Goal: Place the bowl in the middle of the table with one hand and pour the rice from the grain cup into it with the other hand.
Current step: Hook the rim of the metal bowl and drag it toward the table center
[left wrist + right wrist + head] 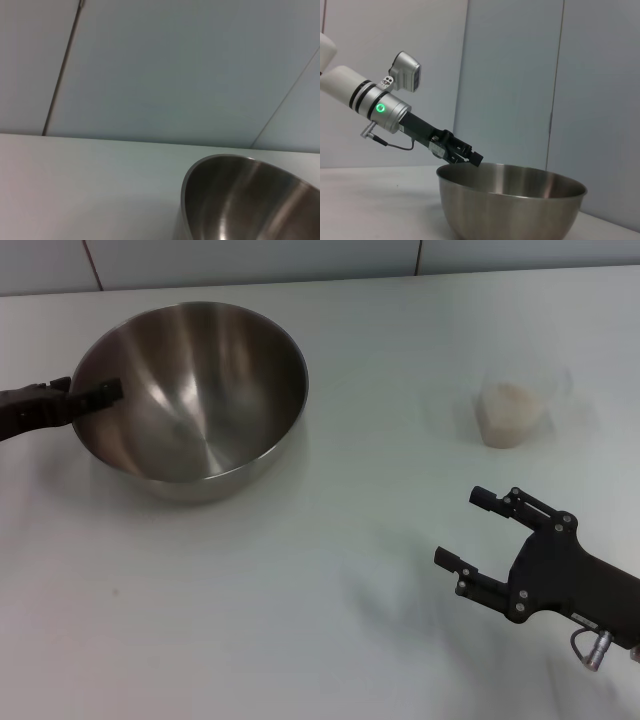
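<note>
Two black skeletal grippers on pale arms

The right gripper (478,528) is a matte black open frame with two thin fingers (486,499), small silver screws along its links and a silver plug near the wrist. The left gripper (468,156) is the same black linkage, joined to a silver-grey wrist (384,109) with a lit green ring, black bands, a thin dark cable and a small grey camera box (406,73).

Head overhead; wrists low, sharing bowl (195,390)
</note>
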### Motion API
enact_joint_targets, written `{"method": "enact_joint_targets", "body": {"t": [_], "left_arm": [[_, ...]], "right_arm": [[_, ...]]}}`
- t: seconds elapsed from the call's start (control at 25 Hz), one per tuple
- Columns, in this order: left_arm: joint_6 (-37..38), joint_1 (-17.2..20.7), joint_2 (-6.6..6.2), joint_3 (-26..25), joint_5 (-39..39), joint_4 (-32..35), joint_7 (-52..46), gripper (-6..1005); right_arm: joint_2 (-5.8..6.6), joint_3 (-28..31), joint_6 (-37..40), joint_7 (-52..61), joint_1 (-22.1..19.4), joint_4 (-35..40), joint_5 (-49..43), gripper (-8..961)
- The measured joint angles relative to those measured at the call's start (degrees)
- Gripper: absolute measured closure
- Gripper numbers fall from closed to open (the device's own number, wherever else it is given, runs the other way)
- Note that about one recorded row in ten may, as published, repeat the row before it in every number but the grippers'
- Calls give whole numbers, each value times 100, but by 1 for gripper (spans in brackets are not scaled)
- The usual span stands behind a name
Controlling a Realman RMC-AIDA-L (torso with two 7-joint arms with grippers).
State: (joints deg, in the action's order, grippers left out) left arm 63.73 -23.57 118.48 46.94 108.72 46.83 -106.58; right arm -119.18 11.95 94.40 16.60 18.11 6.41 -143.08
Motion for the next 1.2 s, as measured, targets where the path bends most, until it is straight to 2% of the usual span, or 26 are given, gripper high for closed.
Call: {"method": "enact_joint_targets", "body": {"t": [0.24, 0.48, 0.6, 0.88, 1.2], "left_arm": [[-34, 2, 0, 3, 0, -64, 2, 239], [-20, 45, -24, 353, 181, 83, -190, 244], [-12, 55, -13, 361, 304, 185, -244, 247], [-89, 14, 0, 423, 661, 339, -789, 500], [-83, 10, 0, 449, 717, 442, -939, 724]], "right_arm": [[0, 0, 0, -2, 0, 0, 0, 248], [0, 0, 0, -7, 0, 0, 0, 250], [0, 0, 0, -10, 0, 1, 0, 251], [0, 0, -1, -16, -2, 0, 0, 254], [0, 0, -1, -17, -4, 7, 0, 256]]}}
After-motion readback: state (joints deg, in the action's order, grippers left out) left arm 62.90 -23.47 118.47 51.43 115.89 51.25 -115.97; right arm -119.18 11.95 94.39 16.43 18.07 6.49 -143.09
